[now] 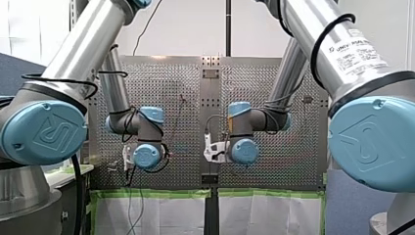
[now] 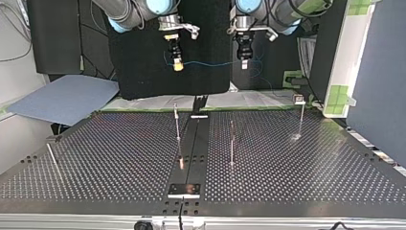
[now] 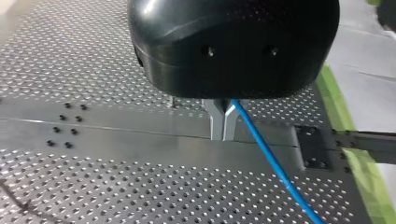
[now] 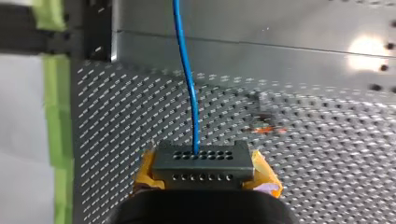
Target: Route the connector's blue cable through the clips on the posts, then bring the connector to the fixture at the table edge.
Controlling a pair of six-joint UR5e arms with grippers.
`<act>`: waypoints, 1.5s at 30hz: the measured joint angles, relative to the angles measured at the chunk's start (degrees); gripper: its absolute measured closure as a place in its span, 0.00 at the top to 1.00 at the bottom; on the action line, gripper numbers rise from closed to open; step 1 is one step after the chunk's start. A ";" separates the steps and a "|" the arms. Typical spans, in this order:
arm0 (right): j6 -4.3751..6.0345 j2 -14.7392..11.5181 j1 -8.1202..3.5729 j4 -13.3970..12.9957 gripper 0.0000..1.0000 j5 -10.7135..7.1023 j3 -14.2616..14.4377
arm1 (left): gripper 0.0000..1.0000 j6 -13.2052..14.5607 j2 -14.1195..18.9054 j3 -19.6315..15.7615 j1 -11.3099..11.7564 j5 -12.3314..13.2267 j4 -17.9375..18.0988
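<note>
In the right wrist view my right gripper [image 4: 204,175] is shut on a black connector block [image 4: 203,161], gripped between its yellow pads [image 4: 264,176]. A blue cable [image 4: 187,79] leaves the block's face and runs ahead over the perforated table. In the left wrist view my left gripper [image 3: 222,135] has its metal fingers shut on the blue cable [image 3: 271,161], which trails off below them. In the top view both grippers hang high behind the table's far edge, my right gripper [image 2: 178,64] and my left gripper [image 2: 244,62], with the cable [image 2: 210,63] stretched between them.
Thin posts stand on the table [image 2: 119,163]: one [image 2: 177,122] near the centre strip, one [image 2: 232,143] beside it, one with a clip [image 2: 299,99] at the top view's far right. A metal plate [image 2: 184,190] sits at the near edge. A blue-grey sheet [image 2: 67,98] lies at the far left.
</note>
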 joint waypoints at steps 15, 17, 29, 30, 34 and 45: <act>6.79 -7.48 -2.80 2.40 0.00 -6.02 -3.06 | 0.00 -0.47 8.10 2.07 2.15 -2.52 -8.07; 7.05 -8.42 -3.28 2.91 0.00 -6.40 -3.39 | 0.00 -0.43 9.03 2.15 2.21 -2.48 -9.02; 7.19 -12.51 -5.45 5.16 0.00 -7.99 -6.45 | 0.00 0.75 14.63 6.50 3.68 -1.86 -13.73; 7.20 -12.49 -5.58 5.20 0.00 -8.12 -6.68 | 0.00 0.77 15.01 6.89 3.78 -1.64 -13.85; 7.23 -12.40 -6.27 5.70 0.00 -8.80 -7.76 | 0.00 0.79 16.74 8.61 4.19 -0.87 -14.20; 7.57 -11.66 -8.37 6.91 0.00 -10.37 -9.73 | 0.00 0.80 17.98 11.81 5.58 1.27 -15.58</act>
